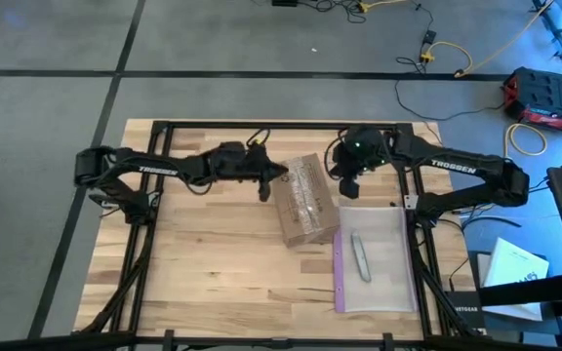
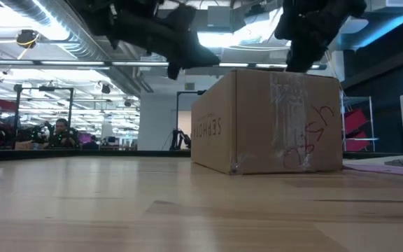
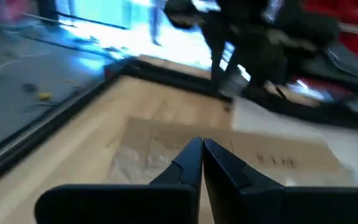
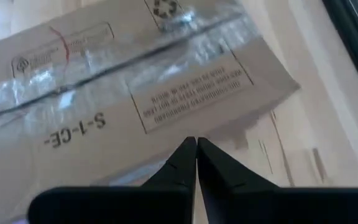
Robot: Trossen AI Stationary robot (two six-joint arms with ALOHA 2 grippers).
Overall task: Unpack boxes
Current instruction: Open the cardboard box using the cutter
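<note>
High view: brown taped box (image 1: 305, 200) sits mid-desk (image 1: 203, 263); left gripper (image 1: 265, 185) at its 9 o'clock, right gripper (image 1: 346, 182) at 2.
Low view: SEPHORA lettering on the side, red scrawl, probably marker.
Wrist views: both grippers' fingers pressed together, holding nothing.

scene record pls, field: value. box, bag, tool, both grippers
box: brown cardboard box, mid-table, taped shut, upright
bag: clear plastic bag, flat on the table beside the box, on the right arm's side
tool: small grey tool lying on the bag
left gripper: shut, empty, at the box's left edge
right gripper: shut, empty, at the box's far right corner
</note>
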